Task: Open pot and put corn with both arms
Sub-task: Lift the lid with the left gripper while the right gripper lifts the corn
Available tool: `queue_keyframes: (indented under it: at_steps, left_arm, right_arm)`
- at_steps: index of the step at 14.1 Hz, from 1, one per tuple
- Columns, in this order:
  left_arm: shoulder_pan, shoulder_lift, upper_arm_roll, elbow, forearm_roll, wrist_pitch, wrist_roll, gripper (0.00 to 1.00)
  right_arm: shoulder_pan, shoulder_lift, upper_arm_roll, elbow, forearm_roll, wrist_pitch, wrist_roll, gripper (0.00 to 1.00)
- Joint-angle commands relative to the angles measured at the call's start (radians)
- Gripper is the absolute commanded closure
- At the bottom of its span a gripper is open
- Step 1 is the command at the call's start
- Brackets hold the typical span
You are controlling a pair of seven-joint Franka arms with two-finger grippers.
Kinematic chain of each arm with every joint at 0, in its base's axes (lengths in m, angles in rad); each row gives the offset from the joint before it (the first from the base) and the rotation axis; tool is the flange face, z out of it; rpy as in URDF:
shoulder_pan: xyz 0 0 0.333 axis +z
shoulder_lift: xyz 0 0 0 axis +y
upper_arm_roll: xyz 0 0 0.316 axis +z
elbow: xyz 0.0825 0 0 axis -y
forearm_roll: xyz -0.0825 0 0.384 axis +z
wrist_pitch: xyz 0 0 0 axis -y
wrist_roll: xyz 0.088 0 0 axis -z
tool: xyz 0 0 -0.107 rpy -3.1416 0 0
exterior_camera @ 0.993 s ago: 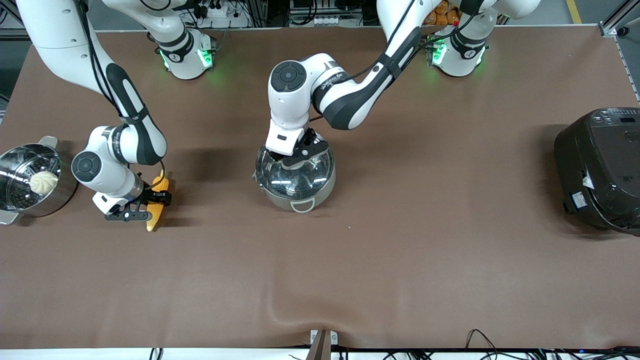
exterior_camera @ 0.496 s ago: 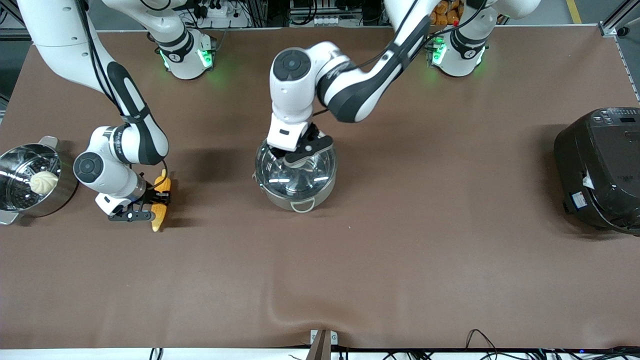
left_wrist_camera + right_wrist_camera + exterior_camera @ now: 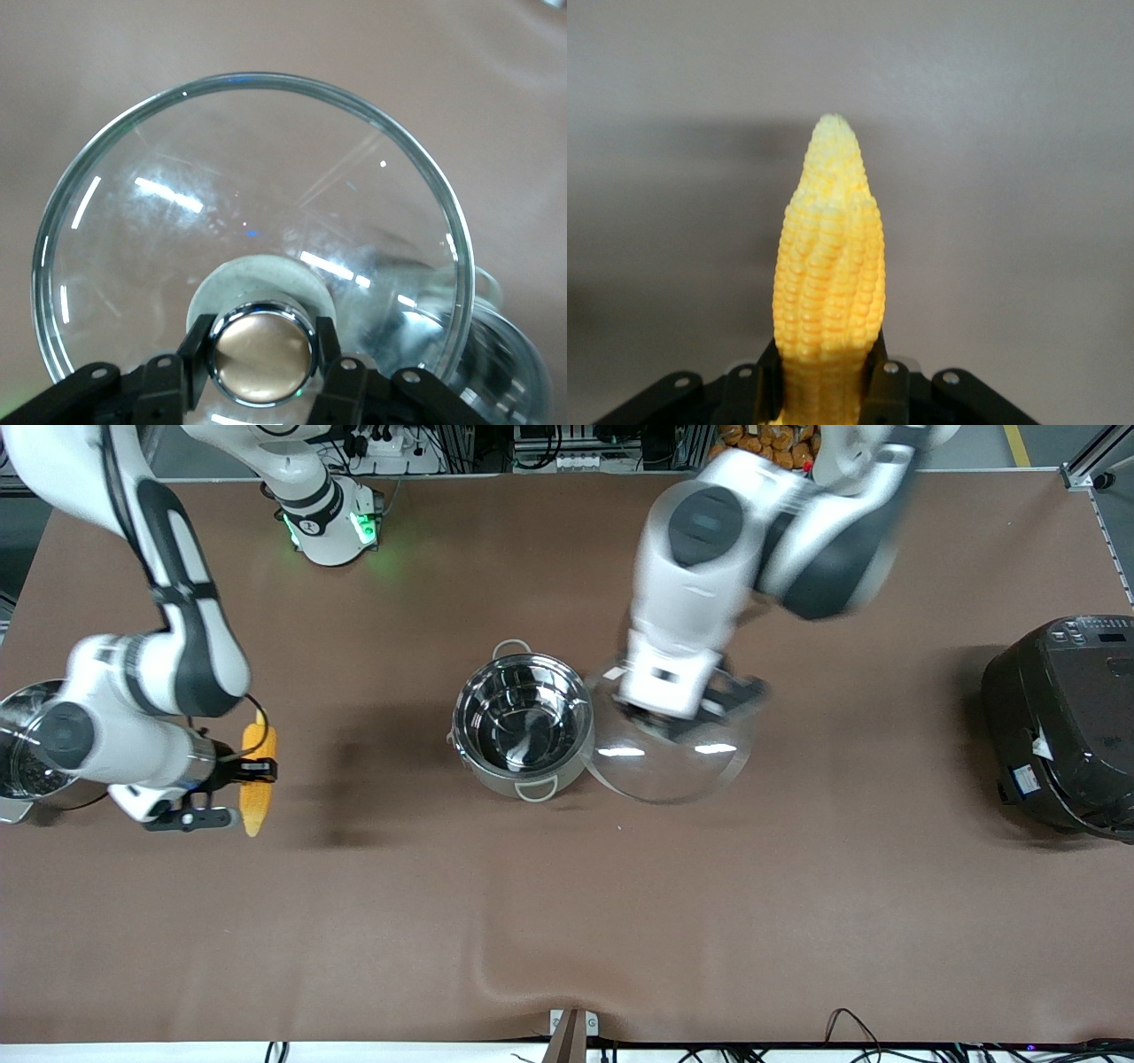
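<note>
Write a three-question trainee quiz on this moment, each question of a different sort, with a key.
1. True or false: the clear glass lid with a tan knob sits on the round shiny stainless-steel pot.
2. Multiple choice: the right end effector is shut on
A. a white bun
B. the yellow-orange tapered corn cob
C. a pot handle
3. Fill in: the left end effector grips the lid by its ____.

Key
1. False. The lid is held up in the air beside the open pot, over the brown table.
2. B
3. knob
</note>
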Motion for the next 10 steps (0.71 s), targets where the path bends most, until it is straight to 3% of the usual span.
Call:
queue_keyframes:
  at_steps: [1,4,10]
  left_arm:
    - [0.143,-0.150,-0.021,-0.272,0.010,0.138,0.144,1.00]
    - [0.281,-0.239,-0.021,-0.555,0.004,0.336,0.348,1.00]
    - [0.361,-0.249,-0.021,-0.836,0.000,0.535,0.373,1.00]
  right_arm:
    - [0.041,0.012,0.008,0.153,0.026,-0.117,0.084,0.82]
    - [0.150,-0.011,0.012,0.178,0.026,-0.148,0.280,0.82]
    - [0.354,-0.020,0.059,0.193,0.018,-0.120,0.645,0.81]
